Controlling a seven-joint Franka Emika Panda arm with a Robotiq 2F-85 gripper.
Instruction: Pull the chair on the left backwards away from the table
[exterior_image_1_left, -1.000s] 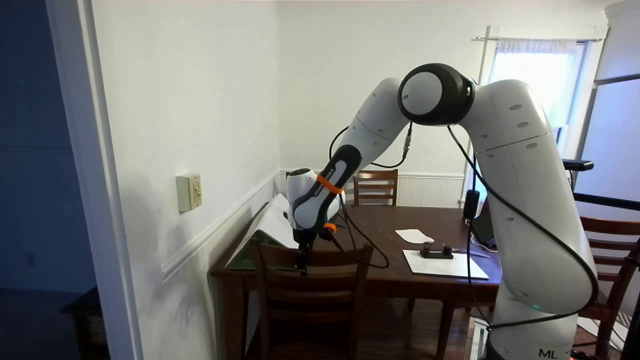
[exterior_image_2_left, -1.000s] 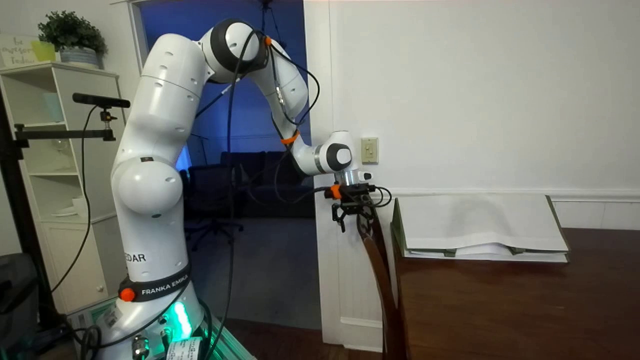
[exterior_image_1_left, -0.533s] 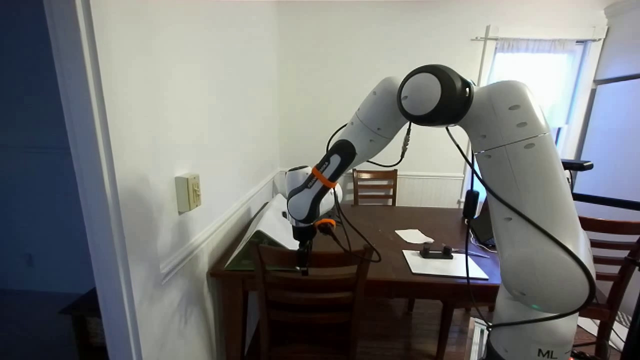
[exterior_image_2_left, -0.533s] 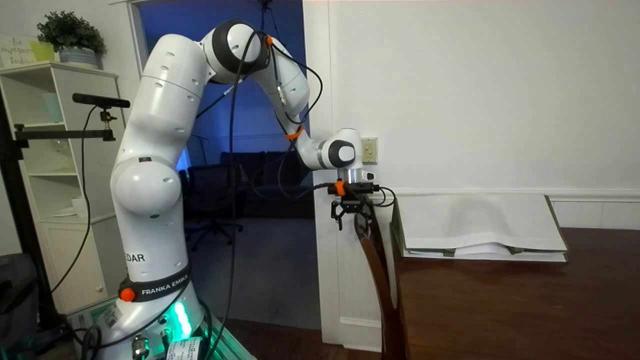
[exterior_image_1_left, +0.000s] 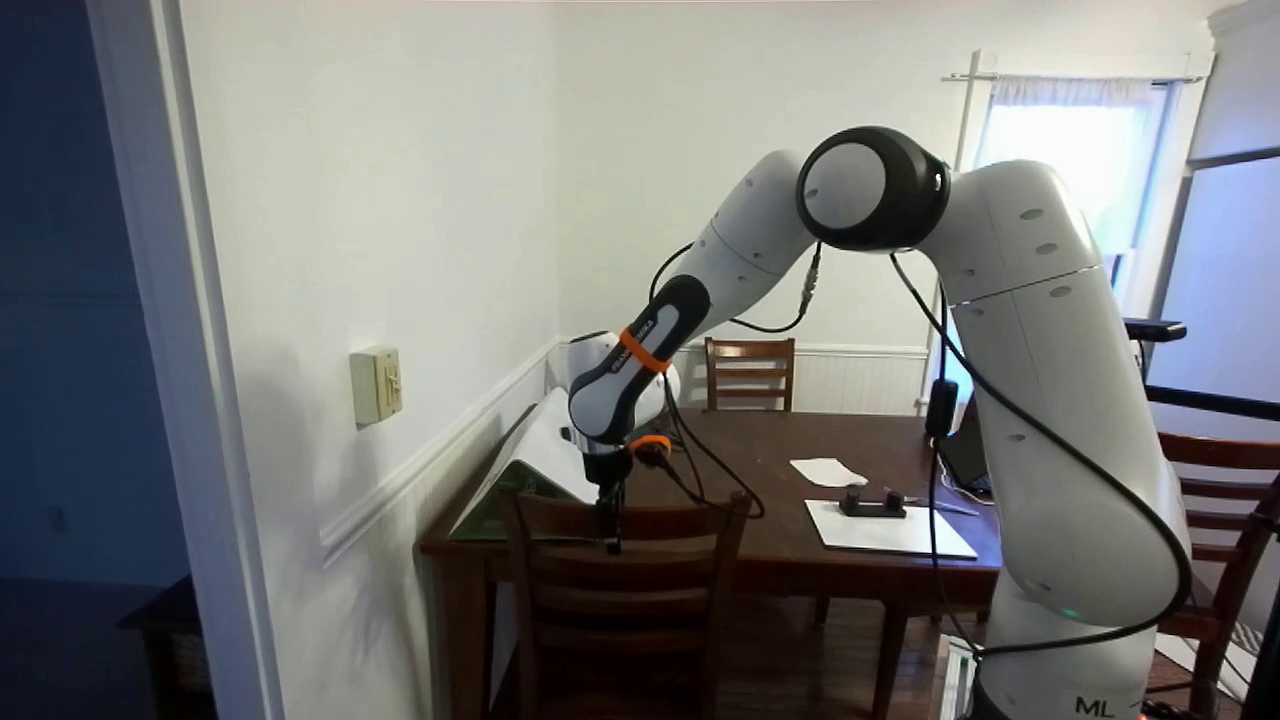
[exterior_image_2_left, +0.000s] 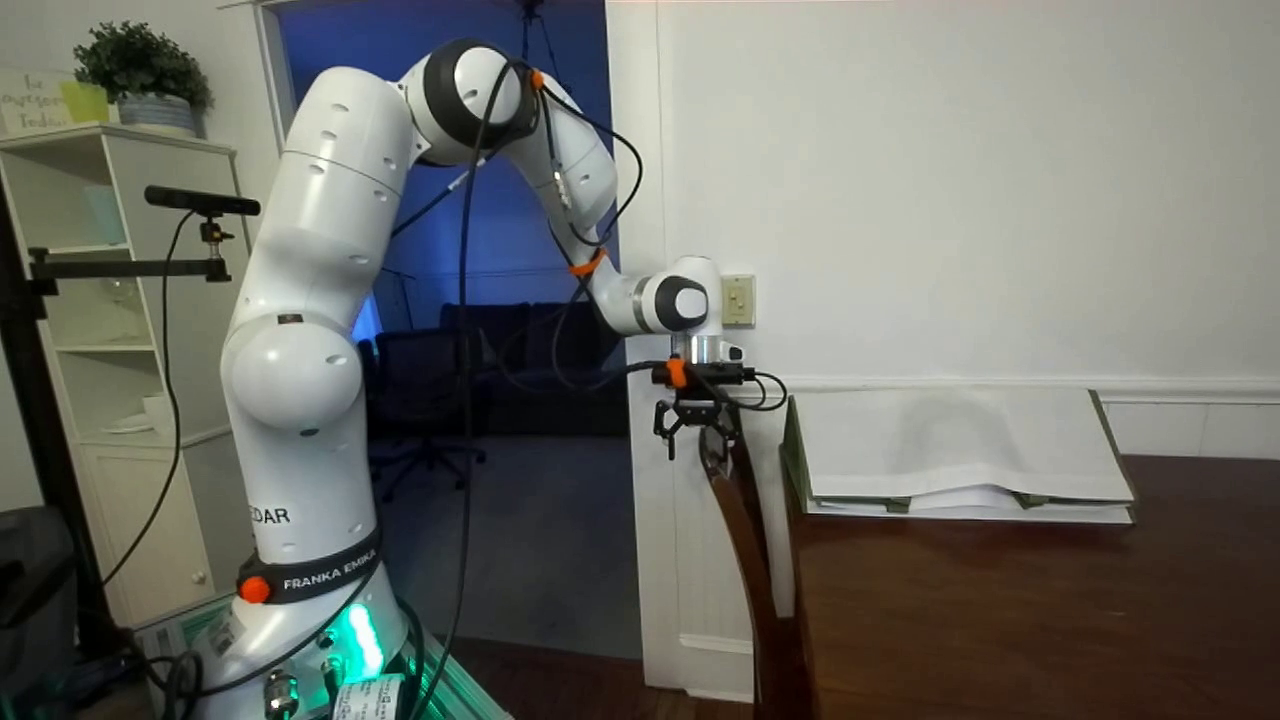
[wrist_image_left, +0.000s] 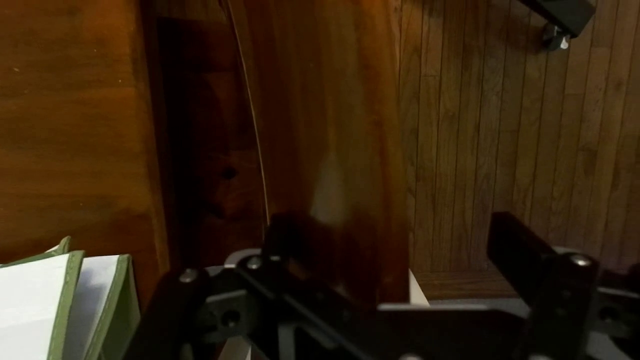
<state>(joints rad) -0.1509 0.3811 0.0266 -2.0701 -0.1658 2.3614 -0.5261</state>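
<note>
Over the last second, we've drawn the chair (exterior_image_2_left: 754, 568) slightly farther from the table (exterior_image_2_left: 1000, 620), the gripper (exterior_image_2_left: 697, 440) shifting along with it.

Your arm (exterior_image_2_left: 308, 235) is white and smooth, with black rings (exterior_image_2_left: 440, 97) at the joints. Along it you have black cables (exterior_image_2_left: 464, 300) and orange bands (exterior_image_1_left: 645, 352). The dark collar (exterior_image_2_left: 310, 583) reads "FRANKA EMIKA"; a red-orange button (exterior_image_2_left: 254, 589) sits left, a green light (exterior_image_2_left: 364, 640) right. Your gripper (wrist_image_left: 392, 229) is black, with silver screws (wrist_image_left: 580, 260).

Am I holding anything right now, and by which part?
Nothing is clamped: the tool is open astride the chair's top rail. One finger stands clear; the other sits at the rail's edge facing the table, contact unclear.
</note>
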